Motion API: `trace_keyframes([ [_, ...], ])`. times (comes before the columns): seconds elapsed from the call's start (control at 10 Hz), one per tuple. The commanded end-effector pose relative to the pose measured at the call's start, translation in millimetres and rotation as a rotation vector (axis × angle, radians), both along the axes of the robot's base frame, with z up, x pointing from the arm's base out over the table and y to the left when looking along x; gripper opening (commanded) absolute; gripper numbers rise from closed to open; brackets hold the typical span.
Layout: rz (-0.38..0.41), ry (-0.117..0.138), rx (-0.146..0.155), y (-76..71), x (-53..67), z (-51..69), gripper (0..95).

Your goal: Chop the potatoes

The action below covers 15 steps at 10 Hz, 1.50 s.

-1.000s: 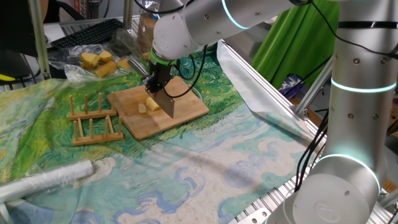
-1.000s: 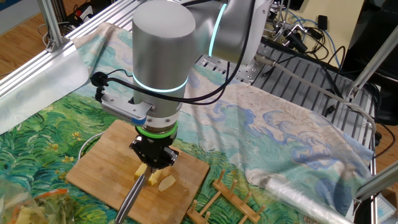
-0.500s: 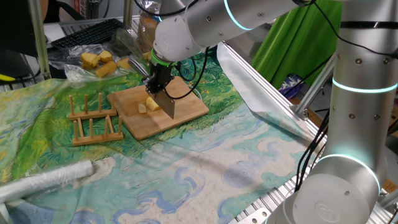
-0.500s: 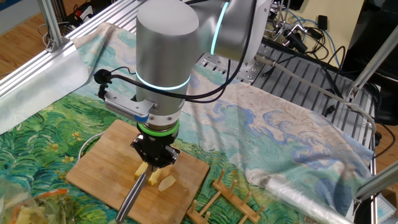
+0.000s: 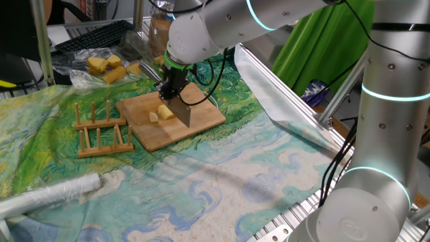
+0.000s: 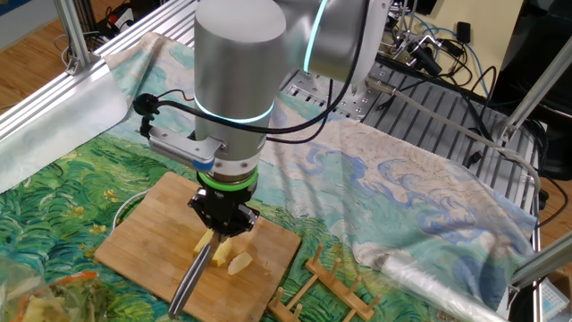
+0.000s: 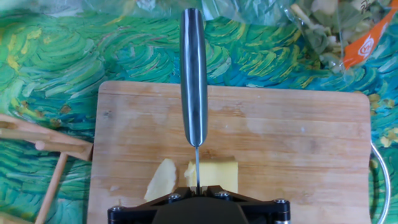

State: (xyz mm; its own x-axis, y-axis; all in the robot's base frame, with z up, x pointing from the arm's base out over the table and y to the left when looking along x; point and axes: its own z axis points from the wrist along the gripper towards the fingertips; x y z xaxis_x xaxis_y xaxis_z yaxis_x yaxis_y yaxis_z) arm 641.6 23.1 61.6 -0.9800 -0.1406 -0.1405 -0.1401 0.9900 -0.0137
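Observation:
The potatoes lie on the bamboo cutting board [image 5: 205, 119]: a blocky pale-yellow chunk [image 7: 216, 173] and a thin slice [image 7: 160, 180] beside it to the left. In the one fixed view both pieces [image 5: 161, 112] sit just left of the blade. My gripper [image 7: 198, 188] is shut on the top edge of a knife; its dark handle [image 7: 193, 74] points away from the hand. The thin blade [image 7: 198, 165] stands edge-down at the chunk's left end, with part of the chunk on either side. In the other fixed view the gripper [image 6: 222, 224] hovers right over the potatoes [image 6: 238, 262], and the knife handle [image 6: 191, 284] sticks out toward the camera.
A wooden dish rack [image 5: 101, 131] stands just left of the board. A plastic bag with more yellow pieces [image 5: 106, 67] lies behind it. A roll of plastic film [image 5: 50, 195] lies at the front left. Metal frame rails [image 5: 295, 114] run along the right side.
The arm has shifted a little over the board, with the knife still in the gripper. The potato pieces lie where they were.

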Motion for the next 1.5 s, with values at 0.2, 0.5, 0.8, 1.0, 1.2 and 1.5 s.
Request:
trace_keyframes([
  [0.2, 0.011, -0.003, 0.005, 5.2, 9.0, -31.3, 0.0],
  [0.5, 0.005, 0.007, 0.005, 4.4, 7.0, -25.0, 0.0],
  [0.8, 0.004, 0.016, 0.009, 2.2, 4.4, -12.1, 0.0],
  [1.0, 0.001, 0.019, 0.004, 1.5, 3.4, -8.8, 0.0],
  [1.2, -0.003, 0.026, 0.0, -0.4, 0.6, -0.1, 0.0],
  [1.5, -0.008, 0.042, 0.006, 0.1, 0.8, -1.7, 0.0],
])
